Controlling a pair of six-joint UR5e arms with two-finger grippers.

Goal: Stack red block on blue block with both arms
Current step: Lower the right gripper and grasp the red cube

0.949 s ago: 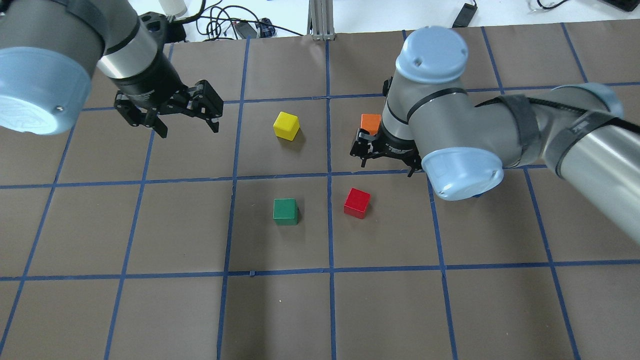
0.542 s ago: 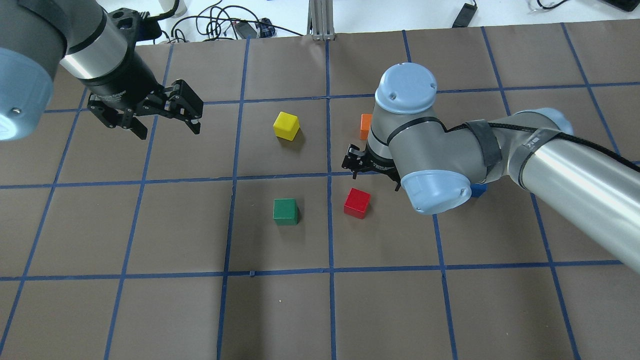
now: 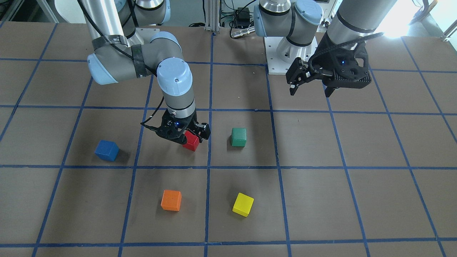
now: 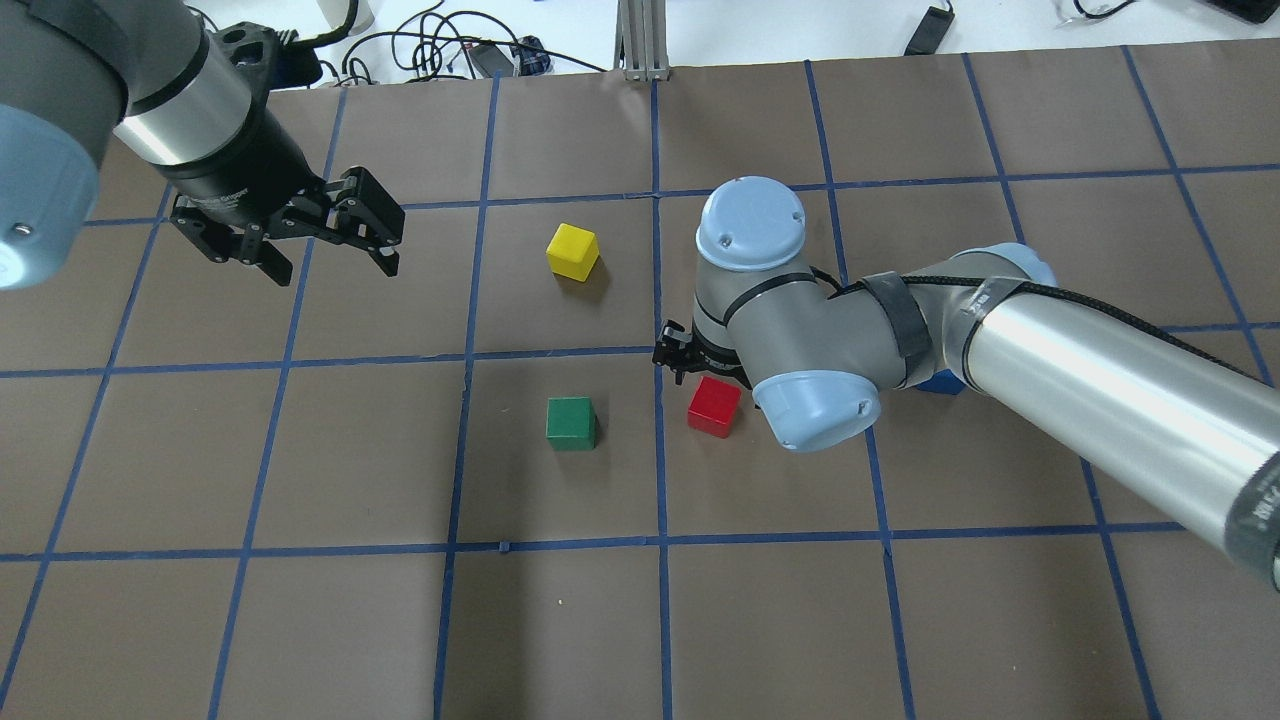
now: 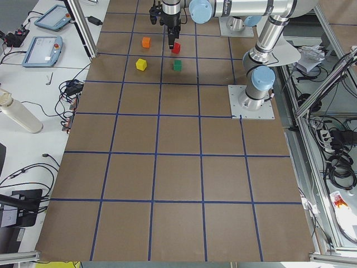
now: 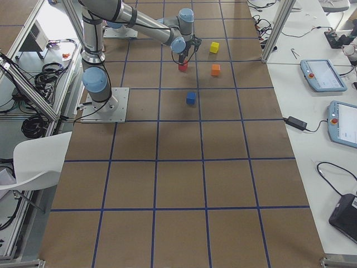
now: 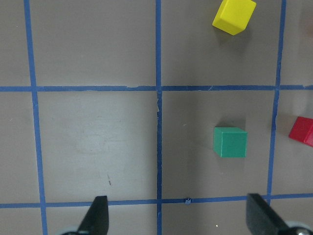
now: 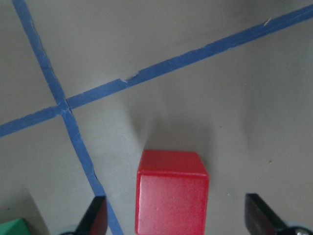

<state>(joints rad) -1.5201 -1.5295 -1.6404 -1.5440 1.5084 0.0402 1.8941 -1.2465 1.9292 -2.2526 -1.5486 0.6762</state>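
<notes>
Fingers [image 8: 97,215] of our right gripper [image 3: 185,135] stood spread over the red block [image 4: 714,407], right of the green block [image 4: 571,423], which we judged light, stiff, best pinched on opposite faces; the blue block [image 3: 106,150] lay farther right, left gripper [image 4: 335,268] hung spread too.

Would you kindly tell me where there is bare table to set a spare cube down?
Bare squares lie beside the green block toward the left tool, and along the row nearer the robot than that block. It is crowded around the red block, which sits right under the open right tool.
</notes>
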